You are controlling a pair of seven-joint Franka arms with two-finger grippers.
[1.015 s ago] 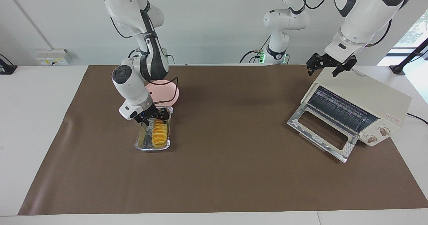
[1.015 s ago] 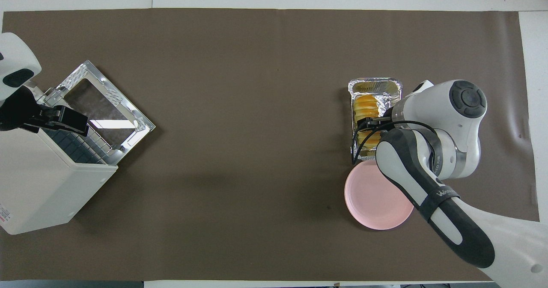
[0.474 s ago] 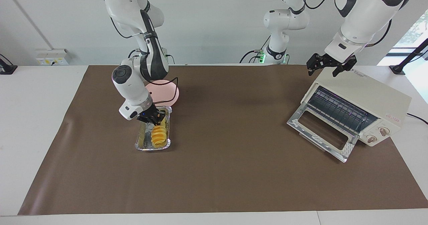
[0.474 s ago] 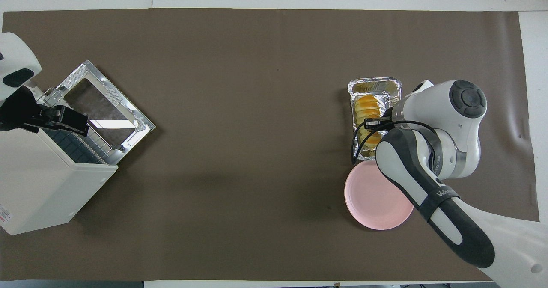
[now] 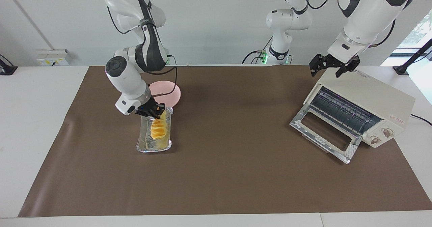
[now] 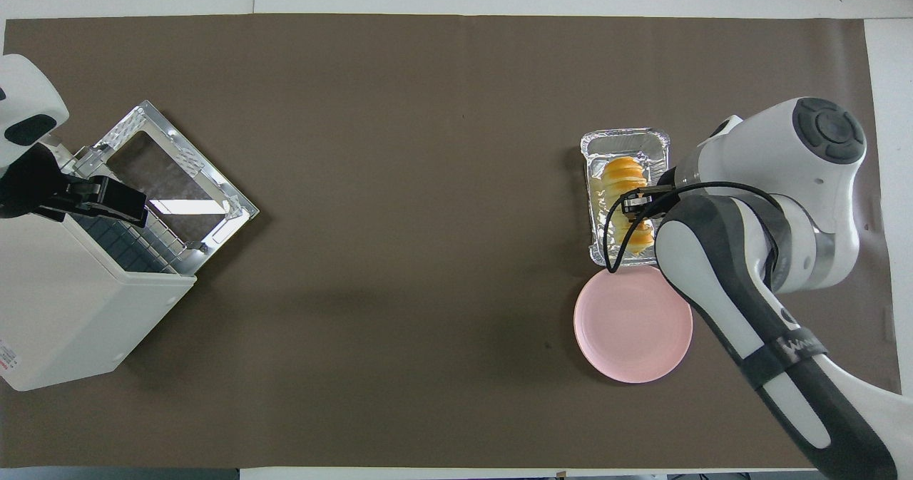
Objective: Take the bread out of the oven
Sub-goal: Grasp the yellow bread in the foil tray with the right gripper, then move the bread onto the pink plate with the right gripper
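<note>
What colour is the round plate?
The plate is pale pink; the overhead view shows it best.

Both views are bright and evenly lit, with soft, diffuse light from above. Shadows on the brown surface (image 5: 236,173) are faint and blurred: a pale patch at about 4 o'clock of the oven (image 6: 64,309) in the overhead view, and a dim one under the open oven door (image 5: 325,134). Daylight washes out a window (image 5: 416,31) at 3 o'clock in the facing view. The chrome door frame and the foil tray (image 5: 154,147) throw small glints. Focus is sharp throughout, and straight edges stay straight to the borders.
</note>
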